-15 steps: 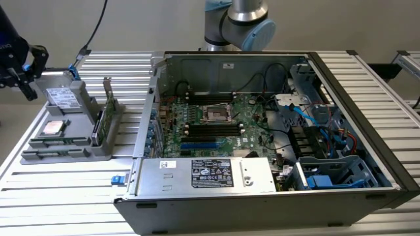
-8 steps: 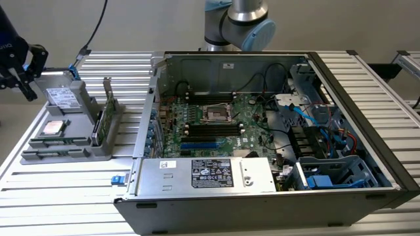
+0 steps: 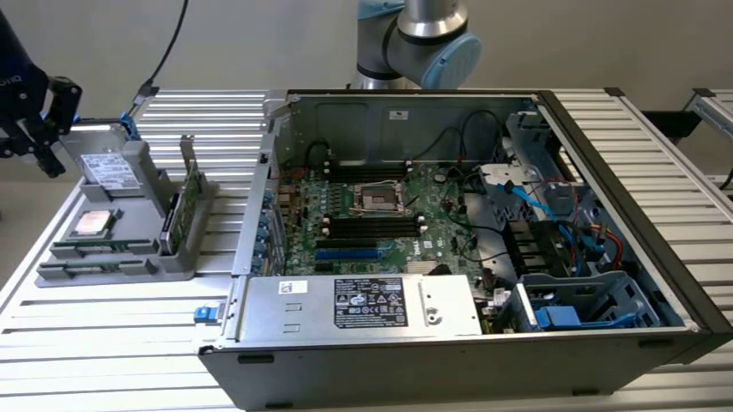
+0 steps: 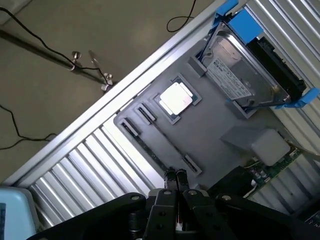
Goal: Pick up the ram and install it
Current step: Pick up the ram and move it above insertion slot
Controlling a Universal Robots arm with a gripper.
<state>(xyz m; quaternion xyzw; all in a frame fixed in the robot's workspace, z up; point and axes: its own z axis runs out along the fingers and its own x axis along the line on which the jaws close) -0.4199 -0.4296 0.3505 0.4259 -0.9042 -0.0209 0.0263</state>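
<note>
Ribbed table (image 3: 69, 343), grey tray (image 4: 220, 125), fingers (image 4: 170, 178) pinched shut above, ram (image 3: 172, 225) edge-on, indistinct

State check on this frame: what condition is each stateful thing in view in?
gripper: shut, holding nothing
computer case: open, side panel off
CPU: lying flat in tray pocket
hard drive: in blue caddy on tray
expansion card: standing upright in tray
memory slots: appear empty
</note>
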